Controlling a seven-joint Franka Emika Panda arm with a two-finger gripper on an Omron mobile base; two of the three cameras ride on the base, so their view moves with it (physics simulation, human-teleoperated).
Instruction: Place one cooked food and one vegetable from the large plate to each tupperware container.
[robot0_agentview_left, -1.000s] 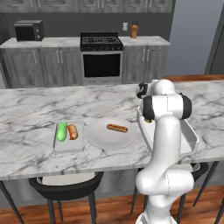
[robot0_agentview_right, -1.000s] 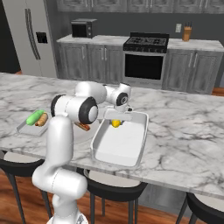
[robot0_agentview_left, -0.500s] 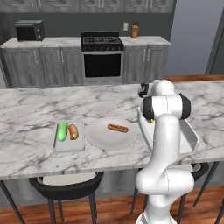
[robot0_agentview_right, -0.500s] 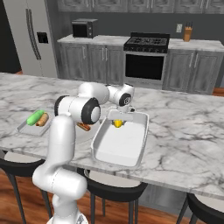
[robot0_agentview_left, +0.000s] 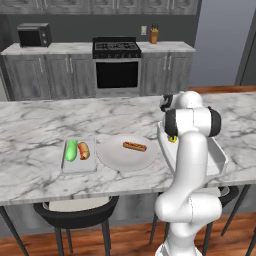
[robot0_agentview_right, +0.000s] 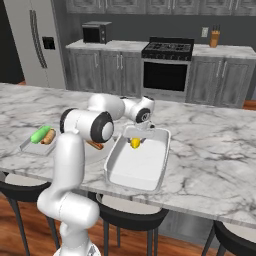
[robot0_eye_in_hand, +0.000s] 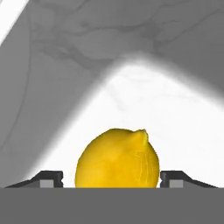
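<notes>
The gripper (robot0_eye_in_hand: 117, 179) stands with jaws spread apart from a yellow vegetable (robot0_eye_in_hand: 117, 159) between them, over the larger tray (robot0_agentview_right: 150, 172)

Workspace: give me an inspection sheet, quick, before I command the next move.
Surface: marble counter, stools beneath.
Job's things: small tray holds a green vegetable and a sausage; plate holds one hot dog; large tray holds a yellow item near its far end.
Clutter: nothing seen.
End effector: low over the yellow item, fingers standing apart on either side of it, with gaps.
Cables: nothing seen.
Surroundings: stove, microwave, fridge, knife block.
</notes>
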